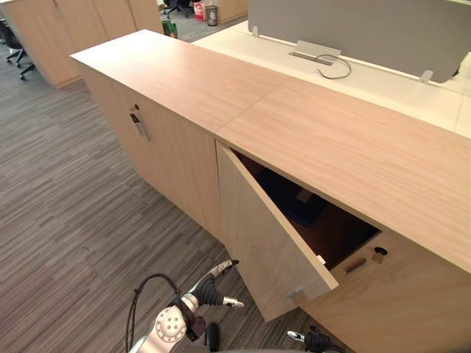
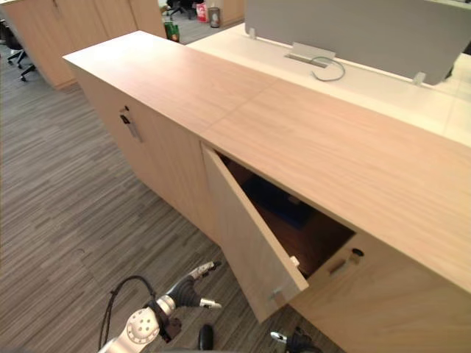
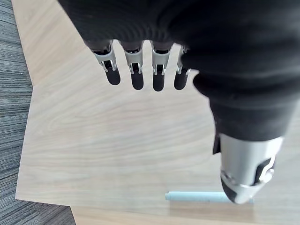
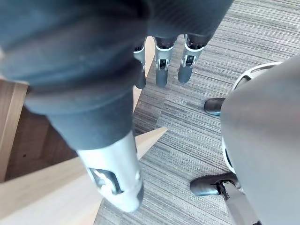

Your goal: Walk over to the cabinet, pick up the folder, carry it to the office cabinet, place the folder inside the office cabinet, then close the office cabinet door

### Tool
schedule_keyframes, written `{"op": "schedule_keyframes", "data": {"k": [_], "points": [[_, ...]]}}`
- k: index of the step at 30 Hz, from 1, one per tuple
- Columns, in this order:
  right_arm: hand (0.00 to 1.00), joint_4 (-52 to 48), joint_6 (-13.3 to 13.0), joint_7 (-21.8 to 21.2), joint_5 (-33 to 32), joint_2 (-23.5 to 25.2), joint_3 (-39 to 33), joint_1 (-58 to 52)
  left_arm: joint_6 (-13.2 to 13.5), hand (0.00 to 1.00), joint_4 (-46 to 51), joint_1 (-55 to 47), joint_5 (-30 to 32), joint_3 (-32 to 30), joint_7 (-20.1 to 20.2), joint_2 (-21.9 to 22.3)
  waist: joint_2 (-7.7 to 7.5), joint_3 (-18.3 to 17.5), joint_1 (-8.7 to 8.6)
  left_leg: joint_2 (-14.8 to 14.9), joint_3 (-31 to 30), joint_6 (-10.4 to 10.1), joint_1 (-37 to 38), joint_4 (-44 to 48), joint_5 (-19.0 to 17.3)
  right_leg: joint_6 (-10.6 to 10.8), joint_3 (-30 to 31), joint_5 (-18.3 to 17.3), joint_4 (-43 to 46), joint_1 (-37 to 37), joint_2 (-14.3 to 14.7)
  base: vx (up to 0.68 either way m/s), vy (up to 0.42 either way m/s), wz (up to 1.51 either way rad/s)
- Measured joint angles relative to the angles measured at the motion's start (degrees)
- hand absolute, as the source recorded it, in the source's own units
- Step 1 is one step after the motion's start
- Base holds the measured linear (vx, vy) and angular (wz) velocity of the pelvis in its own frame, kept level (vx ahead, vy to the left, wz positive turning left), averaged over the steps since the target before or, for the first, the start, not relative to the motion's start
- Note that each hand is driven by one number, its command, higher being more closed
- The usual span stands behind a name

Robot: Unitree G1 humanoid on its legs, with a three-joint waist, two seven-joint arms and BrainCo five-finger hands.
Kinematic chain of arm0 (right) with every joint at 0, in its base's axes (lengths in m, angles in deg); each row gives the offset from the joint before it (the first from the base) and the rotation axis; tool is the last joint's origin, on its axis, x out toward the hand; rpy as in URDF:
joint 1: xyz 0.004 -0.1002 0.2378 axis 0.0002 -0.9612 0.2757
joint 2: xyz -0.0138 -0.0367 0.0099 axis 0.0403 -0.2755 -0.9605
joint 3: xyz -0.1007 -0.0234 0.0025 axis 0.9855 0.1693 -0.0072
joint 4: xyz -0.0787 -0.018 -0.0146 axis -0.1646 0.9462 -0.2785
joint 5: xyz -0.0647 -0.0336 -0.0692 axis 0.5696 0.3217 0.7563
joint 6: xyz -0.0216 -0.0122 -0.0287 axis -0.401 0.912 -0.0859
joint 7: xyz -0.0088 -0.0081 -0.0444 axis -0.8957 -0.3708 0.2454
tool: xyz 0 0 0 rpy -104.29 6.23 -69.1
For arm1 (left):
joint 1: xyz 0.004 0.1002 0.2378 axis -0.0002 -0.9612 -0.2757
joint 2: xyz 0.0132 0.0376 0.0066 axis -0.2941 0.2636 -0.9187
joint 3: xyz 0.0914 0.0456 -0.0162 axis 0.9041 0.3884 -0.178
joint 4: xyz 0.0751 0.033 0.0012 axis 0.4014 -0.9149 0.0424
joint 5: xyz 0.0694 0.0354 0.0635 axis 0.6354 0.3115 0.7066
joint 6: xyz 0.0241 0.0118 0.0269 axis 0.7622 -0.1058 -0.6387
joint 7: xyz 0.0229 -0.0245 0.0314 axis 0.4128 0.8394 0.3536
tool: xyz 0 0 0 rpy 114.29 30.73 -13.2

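Observation:
The office cabinet is a long, low wooden unit. One of its doors stands half open, swung out toward me, with a small silver handle near its free edge. In the dark compartment lies a flat dark blue thing, apparently the folder. My left hand hangs open at the lower left, just short of the door's outer face, holding nothing; its wrist view shows straight fingers facing the wood and the handle. My right hand is low by the door's bottom edge, open and empty, its fingers over the carpet.
A closed door with a silver handle is further left on the same cabinet. Behind it stands a white desk with a grey partition and a loose cable. Office chairs and tall wooden cabinets stand at the far left.

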Motion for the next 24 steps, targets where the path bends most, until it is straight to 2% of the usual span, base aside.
{"op": "schedule_keyframes", "data": {"k": [8, 12, 15, 16, 20, 21, 22, 23, 24], "points": [[0.00, -0.1, 0.7, 0.6, -0.1, 0.3, -11.0, -2.6, 0.0, 0.00, -0.9, 1.8, 0.4, 1.3, 0.0, 1.3, 0.01, -0.8, -1.51, 0.6, 2.8, -0.5, 0.9, 0.0, -0.5, 0.2, 2.6, 0.8, -0.9, 0.0, 0.4, 0.01, -0.010, -0.20], [0.00, -0.1, 1.0, 0.6, -0.1, 0.8, -13.1, -4.0, -0.1, 0.00, -9.5, 2.5, -2.1, -2.6, -1.6, 5.8, -0.06, -1.7, -1.68, 1.1, 3.8, -0.6, 1.5, 0.0, -0.7, 0.1, 3.8, 1.1, -0.9, 0.0, 0.5, -0.03, 0.014, -0.15], [0.00, -0.2, 0.9, 0.7, -0.2, 0.9, -13.0, -4.0, -1.9, 0.00, -20.0, 3.1, -11.3, -10.3, -4.6, 10.8, -0.07, -1.7, -2.08, 1.5, 4.2, -0.8, 2.0, 0.0, -0.9, 0.0, 4.4, 1.4, -1.1, 0.0, 0.7, -0.08, 0.012, -0.14], [0.00, -0.5, 0.9, 0.9, -0.4, 0.9, -12.4, -4.2, -2.5, 0.00, -24.7, 3.2, -16.9, -13.6, -6.1, 12.3, -0.09, -1.8, -2.23, 1.5, 4.3, -0.9, 2.0, 0.0, -1.0, 0.0, 4.9, 1.4, -1.1, 0.0, 0.8, -0.07, 0.017, -0.05], [0.00, -0.7, 0.8, 1.2, -2.3, 1.4, -11.8, -4.6, -3.5, 0.00, -33.6, 3.0, -30.1, -21.6, -9.6, 13.7, -0.48, -1.7, -2.36, 1.8, 5.1, -0.7, 1.7, 1.2, -1.8, -0.1, 5.4, 1.8, -1.1, -0.2, 1.2, -0.03, 0.010, -0.11], [0.00, -0.7, 0.7, 1.4, -2.7, 1.5, -10.5, -4.5, -3.5, 0.00, -35.4, 2.5, -34.9, -25.7, -10.9, 13.9, -1.12, -1.2, -1.99, 2.4, 5.9, -0.6, -0.7, 7.3, -4.7, -0.1, 6.7, 2.2, -0.9, -0.3, 1.1, -0.01, 0.002, -0.30], [0.00, -0.7, 0.6, 1.4, -2.7, 1.5, -10.4, -4.3, -3.5, 0.00, -35.9, 2.3, -36.3, -27.7, -11.4, 14.2, -1.14, -0.9, -1.63, 3.0, 6.3, -0.6, -2.3, 11.4, -6.7, -0.1, 7.2, 2.4, -0.8, -0.3, 1.3, -0.03, 0.008, -0.48], [0.00, -0.7, 0.5, 1.6, -2.8, 1.4, -10.5, -4.2, -3.4, 0.00, -36.7, 1.7, -38.7, -32.4, -12.0, 15.0, -0.80, -0.3, -0.88, 4.7, 6.4, -0.9, -5.3, 19.8, -10.7, -0.3, 8.4, 2.5, -0.8, 0.0, 2.1, -0.03, 0.006, -0.43], [0.00, -0.7, 0.5, 1.7, -2.8, 1.3, -10.5, -4.1, -3.3, 0.00, -37.5, 1.6, -39.1, -34.9, -12.2, 15.5, -0.56, 0.0, -0.64, 5.5, 5.8, -1.0, -6.4, 23.3, -12.1, -0.4, 8.7, 2.6, -0.8, 0.4, 2.6, -0.05, 0.017, -0.50]]}}
